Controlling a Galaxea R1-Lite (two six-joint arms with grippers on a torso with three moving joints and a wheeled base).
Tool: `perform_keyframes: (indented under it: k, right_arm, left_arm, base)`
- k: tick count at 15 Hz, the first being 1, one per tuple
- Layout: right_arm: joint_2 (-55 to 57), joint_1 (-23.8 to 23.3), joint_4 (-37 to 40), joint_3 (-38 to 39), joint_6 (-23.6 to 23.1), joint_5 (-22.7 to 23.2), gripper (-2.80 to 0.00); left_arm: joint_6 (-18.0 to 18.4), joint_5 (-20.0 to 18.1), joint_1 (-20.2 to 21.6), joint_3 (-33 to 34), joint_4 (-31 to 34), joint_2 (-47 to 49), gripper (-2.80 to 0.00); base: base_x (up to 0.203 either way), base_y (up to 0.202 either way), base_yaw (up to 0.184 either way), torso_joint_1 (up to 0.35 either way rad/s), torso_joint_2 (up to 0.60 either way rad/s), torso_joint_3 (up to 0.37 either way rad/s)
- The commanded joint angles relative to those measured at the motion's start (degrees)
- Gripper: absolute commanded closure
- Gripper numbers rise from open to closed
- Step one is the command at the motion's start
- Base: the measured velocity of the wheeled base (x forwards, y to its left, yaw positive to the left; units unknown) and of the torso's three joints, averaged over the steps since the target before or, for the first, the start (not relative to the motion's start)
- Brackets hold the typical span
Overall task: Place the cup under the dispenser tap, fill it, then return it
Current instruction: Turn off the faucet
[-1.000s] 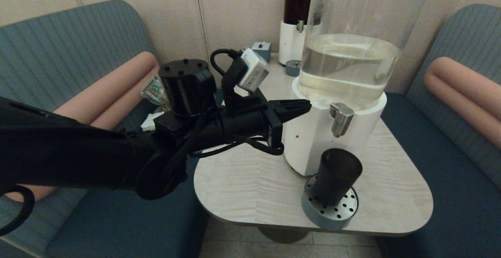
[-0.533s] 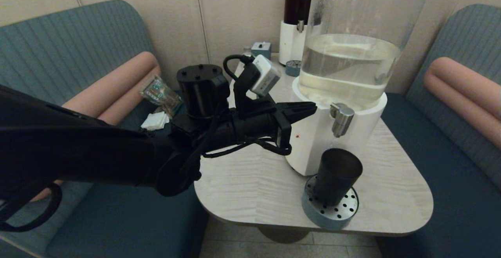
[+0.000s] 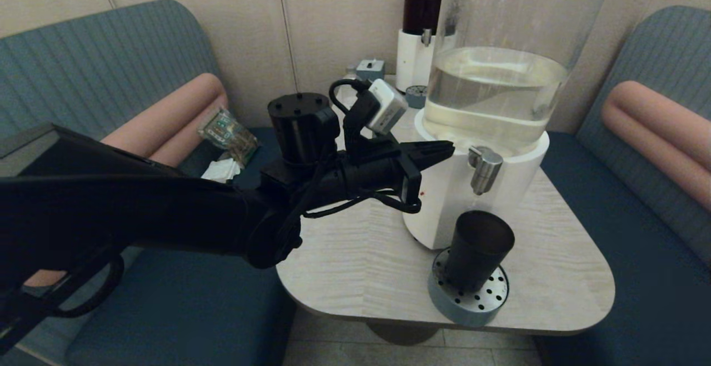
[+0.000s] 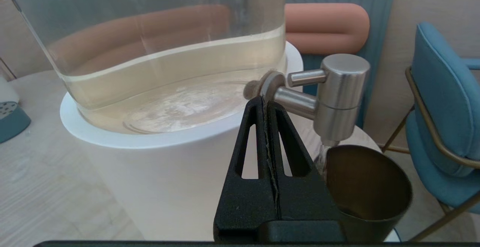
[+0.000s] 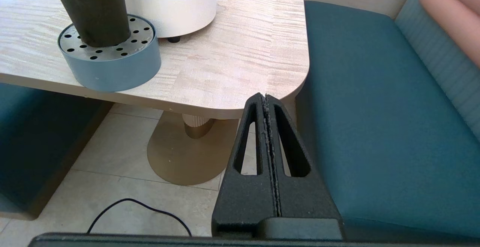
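Although it takes no part for now, the right tool (image 5: pixel 267 98) hangs nearest the robot, off the near right corner of the surface (image 3: pixel 355 266) and above the blue bench seat (image 5: pixel 375 108), its fingers pressed flat together on nothing.

Next out, at the front edge, the cup (image 3: pixel 477 249) stands upright on the perforated drip tray (image 3: pixel 489 299), mouth open directly beneath the tap (image 3: pixel 484 169). In the left wrist view a thin stream seems to fall from the spout into the cup, though I cannot be sure of it.

Farther in, the left tool (image 3: pixel 441 149) reaches across from the left, level with the tap and just beside it. It too is clenched and carries nothing; the two fingers meet in one blunt wedge. From the wrist view its tip sits close against the tap's horizontal stem where that leaves the white base (image 3: pixel 444 199); whether it touches is unclear.

The relation that matters: the tap lies just to the right of the left tool's tip, its spout axis vertical, its stem pointing toward the robot. The left arm is by far the nearer, so working the tap looks like its job.

Beyond stand the clear tank (image 3: pixel 500 60) of pale liquid, then the dark-liquid dispenser (image 3: pixel 422 27) by the wall.
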Motion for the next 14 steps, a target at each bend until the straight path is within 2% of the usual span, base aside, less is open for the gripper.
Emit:
perform_keyframes:
  k: [1, 14]
  right_arm:
    - [0.1, 0.1, 0.0, 0.7, 0.0, 0.0, 0.00]
    - [0.1, 0.0, 0.0, 0.7, 0.0, 0.0, 0.00]
  left_arm:
    - [0.0, -0.2, 0.0, -0.4, -0.4, 0.7, 0.00]
    - [0.0, 0.6, -2.3, -5.5, 0.3, 2.8, 0.00]
  base:
    - [0.000, 0.000, 0.000, 0.000, 0.00, 0.000]
    - [0.000, 0.000, 0.000, 0.000, 0.00, 0.000]
